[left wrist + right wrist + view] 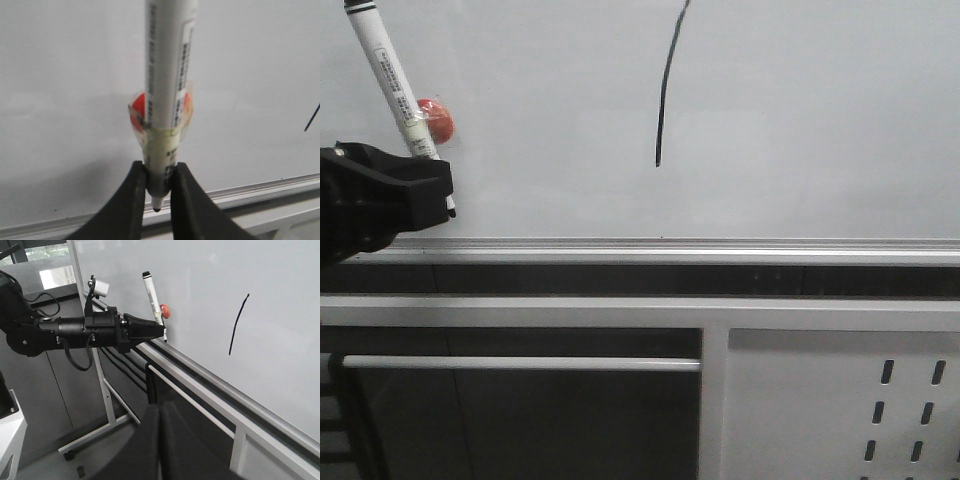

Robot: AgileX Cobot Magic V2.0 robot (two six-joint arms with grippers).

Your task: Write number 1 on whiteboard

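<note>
Pinching the marker pen point(395, 85) low on its barrel, my left gripper point(448, 195) holds it nearly upright, black tip down, just above the silver edge strip point(720, 250) of the whiteboard point(800, 110). Pale tape and something red-orange point(438, 118) wrap the barrel just above my fingers point(125, 205). The number 1 point(666, 85) sits well to the right of the pen on the glossy pale board: a thin black stroke, nearly vertical, bowing slightly and leaning right toward its top, which runs out of the front view. My right gripper point(159, 440) is away from the board, its dark fingers pressed together with nothing between them.
</note>
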